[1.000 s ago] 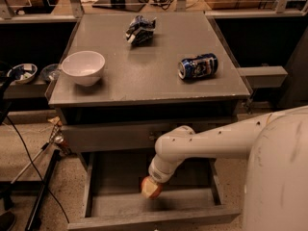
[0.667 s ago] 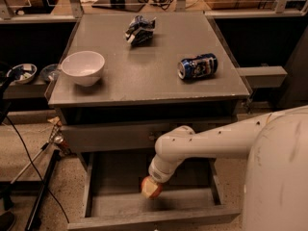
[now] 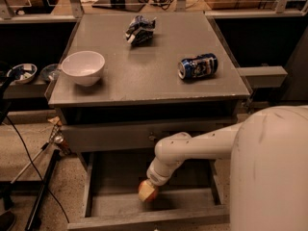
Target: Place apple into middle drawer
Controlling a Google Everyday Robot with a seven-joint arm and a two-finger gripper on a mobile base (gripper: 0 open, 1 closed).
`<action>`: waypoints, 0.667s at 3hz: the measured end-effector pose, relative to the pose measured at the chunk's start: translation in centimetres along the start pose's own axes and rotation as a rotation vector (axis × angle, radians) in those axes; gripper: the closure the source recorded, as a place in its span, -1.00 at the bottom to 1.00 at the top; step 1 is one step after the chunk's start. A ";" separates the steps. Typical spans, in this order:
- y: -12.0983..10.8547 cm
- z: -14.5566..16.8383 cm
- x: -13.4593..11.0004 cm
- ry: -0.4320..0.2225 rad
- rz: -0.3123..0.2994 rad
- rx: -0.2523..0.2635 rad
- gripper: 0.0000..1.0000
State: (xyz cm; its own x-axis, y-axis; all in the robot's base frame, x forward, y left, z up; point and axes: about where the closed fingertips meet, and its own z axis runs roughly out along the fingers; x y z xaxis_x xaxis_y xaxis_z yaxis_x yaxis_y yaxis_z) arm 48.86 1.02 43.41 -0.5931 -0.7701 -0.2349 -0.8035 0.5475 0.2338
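The apple, red-orange with a yellowish patch, sits at the tip of my gripper inside the open middle drawer. The drawer is a shallow grey box pulled out below the table, with a bare floor. My white arm reaches down into it from the right, and the gripper is right on top of the apple. I cannot tell whether the apple rests on the drawer floor or hangs just above it.
On the grey tabletop stand a white bowl at the left, a blue can lying on its side at the right and a crumpled bag at the back. A closed drawer front is above the open drawer. Cables and a stand leg lie on the floor at the left.
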 end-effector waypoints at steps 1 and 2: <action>-0.1 1.2 -0.1 -0.013 0.025 -0.022 1.00; -0.1 2.1 0.3 -0.028 0.052 -0.046 1.00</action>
State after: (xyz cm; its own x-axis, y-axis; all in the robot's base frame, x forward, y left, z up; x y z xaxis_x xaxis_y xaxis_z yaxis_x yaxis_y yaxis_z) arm 48.71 1.41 41.36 -0.6361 -0.7309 -0.2473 -0.7684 0.5707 0.2896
